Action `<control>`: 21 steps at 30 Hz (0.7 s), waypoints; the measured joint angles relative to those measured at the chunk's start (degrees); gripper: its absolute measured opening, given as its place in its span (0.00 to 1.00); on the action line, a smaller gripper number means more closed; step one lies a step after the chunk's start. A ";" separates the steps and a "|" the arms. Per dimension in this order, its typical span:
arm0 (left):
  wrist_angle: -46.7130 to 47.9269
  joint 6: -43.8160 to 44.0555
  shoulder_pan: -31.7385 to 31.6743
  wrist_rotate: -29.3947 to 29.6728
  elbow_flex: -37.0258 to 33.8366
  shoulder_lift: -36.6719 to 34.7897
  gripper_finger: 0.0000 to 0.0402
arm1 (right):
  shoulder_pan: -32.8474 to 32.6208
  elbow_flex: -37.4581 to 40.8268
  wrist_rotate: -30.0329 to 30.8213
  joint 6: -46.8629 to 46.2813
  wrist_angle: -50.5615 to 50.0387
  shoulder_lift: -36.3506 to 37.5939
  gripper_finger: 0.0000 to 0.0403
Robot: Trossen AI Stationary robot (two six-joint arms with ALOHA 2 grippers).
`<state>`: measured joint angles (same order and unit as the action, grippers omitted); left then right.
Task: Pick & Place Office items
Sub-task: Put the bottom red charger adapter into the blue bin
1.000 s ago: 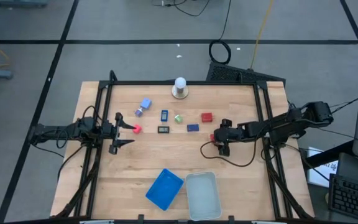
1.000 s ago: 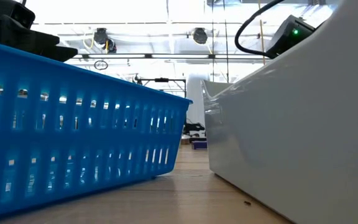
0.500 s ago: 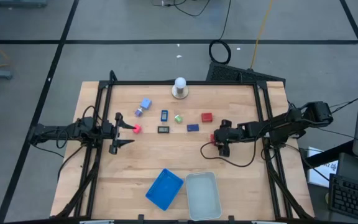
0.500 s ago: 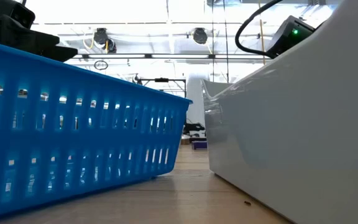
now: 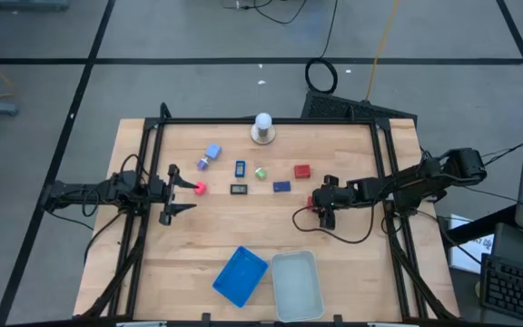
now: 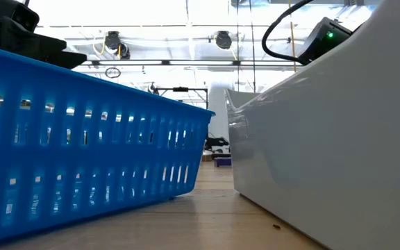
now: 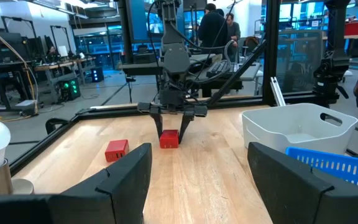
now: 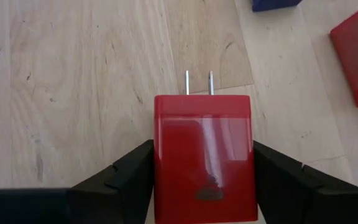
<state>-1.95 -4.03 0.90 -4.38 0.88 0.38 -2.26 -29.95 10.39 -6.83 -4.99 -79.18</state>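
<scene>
Several small office items lie on the far half of the table: a light blue block, a blue rectangle, a green bit, a red block, a dark blue piece and a black rectangle. My right gripper stands over a red plug block, shut on it. My left gripper waits open near the table's left edge. A small red piece lies just off its far fingertip. My right gripper pinches the red plug block between its two fingers, one on each long side face. They come from above, pointing down, and lie along the block, whose two metal prongs stick out ahead. The block appears to sit on the table.
A white ball on a round base stands at the far edge. A blue tray and a clear tray sit side by side at the near edge. A cable loops on the table near the right gripper. People stand in the room beyond.
</scene>
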 joint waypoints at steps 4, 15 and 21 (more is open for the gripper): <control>0.00 0.02 -0.01 0.00 -0.01 0.00 0.67 | 0.00 0.00 0.02 -1.05 0.05 0.00 0.56; 0.00 0.00 -0.01 0.00 0.00 -0.01 0.67 | -0.02 0.13 0.00 0.04 1.41 0.88 0.55; -0.01 0.01 0.00 0.00 -0.01 0.00 0.67 | -0.04 0.24 0.06 1.73 2.70 5.27 0.54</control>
<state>-1.96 -4.02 0.89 -4.38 0.88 0.38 -2.30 -29.71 10.45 -5.10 -2.29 -73.90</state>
